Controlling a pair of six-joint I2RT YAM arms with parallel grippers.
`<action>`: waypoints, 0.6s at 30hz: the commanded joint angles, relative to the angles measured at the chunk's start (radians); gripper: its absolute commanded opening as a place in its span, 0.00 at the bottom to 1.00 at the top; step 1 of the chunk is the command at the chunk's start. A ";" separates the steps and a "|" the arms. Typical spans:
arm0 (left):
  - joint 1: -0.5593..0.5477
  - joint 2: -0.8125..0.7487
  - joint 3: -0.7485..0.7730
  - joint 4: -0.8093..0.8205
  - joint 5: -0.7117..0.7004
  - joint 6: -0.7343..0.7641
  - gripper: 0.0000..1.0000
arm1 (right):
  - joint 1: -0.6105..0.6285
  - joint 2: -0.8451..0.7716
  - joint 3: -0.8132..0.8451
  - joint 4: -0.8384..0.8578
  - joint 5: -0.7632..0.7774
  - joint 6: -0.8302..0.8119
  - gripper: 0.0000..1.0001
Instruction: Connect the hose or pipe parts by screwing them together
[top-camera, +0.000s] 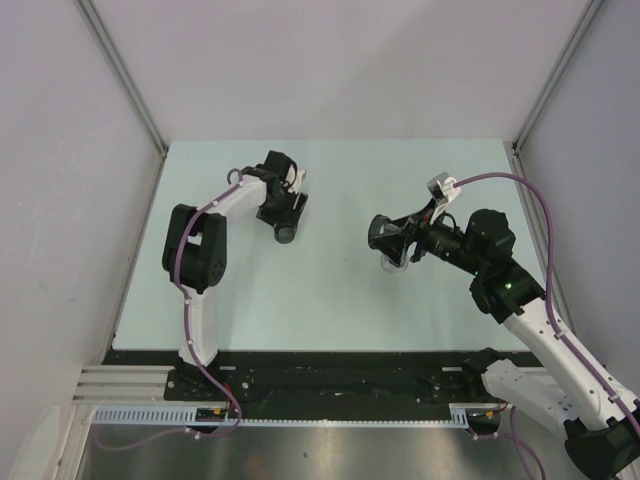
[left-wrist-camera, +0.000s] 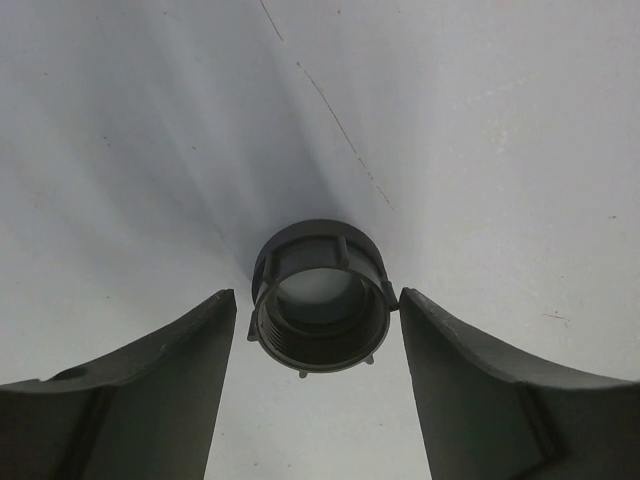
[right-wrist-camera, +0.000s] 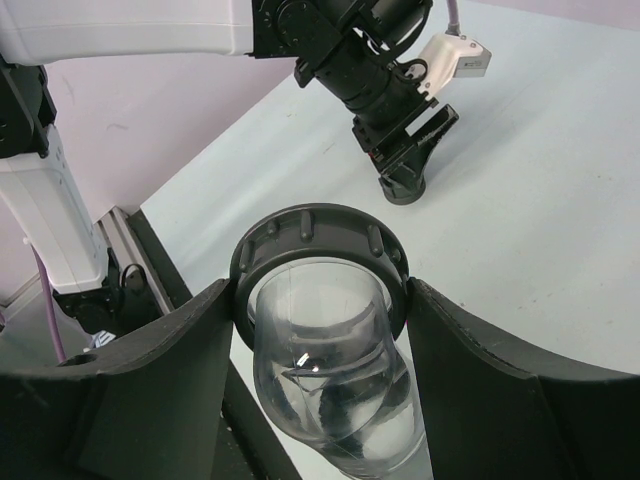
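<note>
Sitting on scuffed pale table (top-camera: 330, 300), black nut (left-wrist-camera: 322, 352), white walls (top-camera: 330, 60) around

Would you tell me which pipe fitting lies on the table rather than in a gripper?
The short black nut, lying on the table inside the open left gripper; the clear elbow is clamped in the right gripper.

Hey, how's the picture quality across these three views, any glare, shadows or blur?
Top view: even light, no glare on the table. Left wrist view: the black nut is sharp, the fingers beside it dark and slightly soft. Right wrist view: one small glint on the clear pipe, otherwise crisp.
</note>
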 joint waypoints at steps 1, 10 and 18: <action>-0.002 -0.008 0.033 0.003 0.036 0.059 0.70 | -0.005 -0.021 0.002 0.020 0.012 -0.004 0.50; -0.004 -0.024 0.012 0.003 0.035 0.066 0.61 | -0.011 -0.019 0.002 -0.005 0.023 -0.006 0.50; -0.004 -0.053 -0.022 0.001 0.030 0.069 0.68 | -0.013 -0.016 0.002 -0.012 0.031 -0.003 0.50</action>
